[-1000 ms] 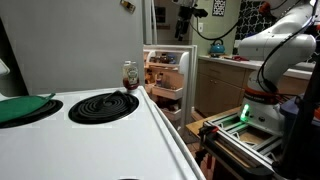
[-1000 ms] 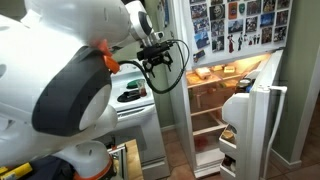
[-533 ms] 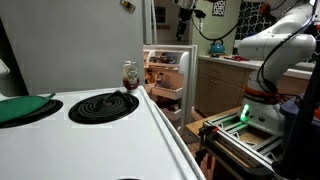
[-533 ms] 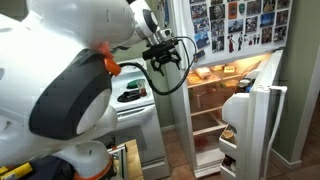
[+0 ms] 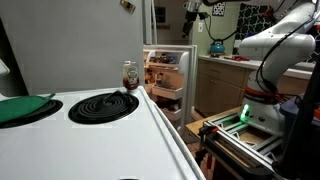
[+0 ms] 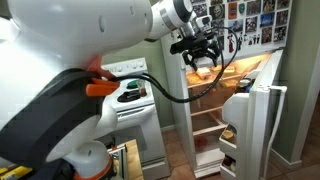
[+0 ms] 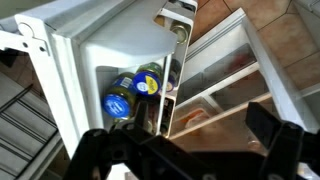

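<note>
Your hand (image 6: 199,53) hangs high in front of the open fridge (image 6: 232,90), above its upper shelves, and it holds nothing; in the wrist view the two fingers (image 7: 105,147) stand wide apart across the bottom edge, with only air between them. That view looks down into the fridge door (image 7: 120,60), where a door shelf carries a jar with a blue lid (image 7: 117,105) and, touching it on the far side, a bottle with a yellow and blue cap (image 7: 148,82). These two are the things nearest your hand, though it is well clear of them. Judging by their look, both are rigid containers that will not give under the fingers; the jar is probably glass, so fairly heavy, smooth and breakable if it slips, but the pictures do not settle the material. They stand upright and close-packed against the shelf wall, so the caps and necks are the only parts plainly open to a grip from above; the sides are walled in. Beside the door, the fridge's white inner shelves (image 7: 225,85) run off to the right with some food too blurred to name. In an exterior view, a white stove top (image 5: 90,130) with a black coil burner (image 5: 103,105) fills the foreground, and a small jar (image 5: 130,76) stands at its far edge, well apart from the hand.
</note>
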Available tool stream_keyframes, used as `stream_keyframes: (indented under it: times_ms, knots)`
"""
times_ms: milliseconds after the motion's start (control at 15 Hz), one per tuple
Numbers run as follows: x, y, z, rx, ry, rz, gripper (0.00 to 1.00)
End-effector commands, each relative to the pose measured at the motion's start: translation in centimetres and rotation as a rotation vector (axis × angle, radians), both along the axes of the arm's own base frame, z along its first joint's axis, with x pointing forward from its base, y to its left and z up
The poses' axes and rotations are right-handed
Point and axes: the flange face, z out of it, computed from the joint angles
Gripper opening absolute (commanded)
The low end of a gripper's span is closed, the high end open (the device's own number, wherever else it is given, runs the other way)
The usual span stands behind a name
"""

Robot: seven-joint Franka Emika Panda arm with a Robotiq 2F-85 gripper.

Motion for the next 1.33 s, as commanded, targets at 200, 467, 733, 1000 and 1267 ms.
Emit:
stream_keyframes:
  times_ms: [200, 467, 733, 1000, 1267]
  knots:
    - [2.4, -3.1, 0.8, 0.03, 0.0, -0.108, 1.0]
    - [4.3, -4.2, 0.8, 0.065, 0.007, -0.195, 1.0]
    - [7.9, -8.5, 0.3, 0.114, 0.018, -0.31, 1.0]
    - [11.5, -12.1, -1.3, 0.198, 0.075, -0.365, 1.0]
    - [14.3, -13.6, -2.3, 0.328, 0.084, -0.397, 1.0]
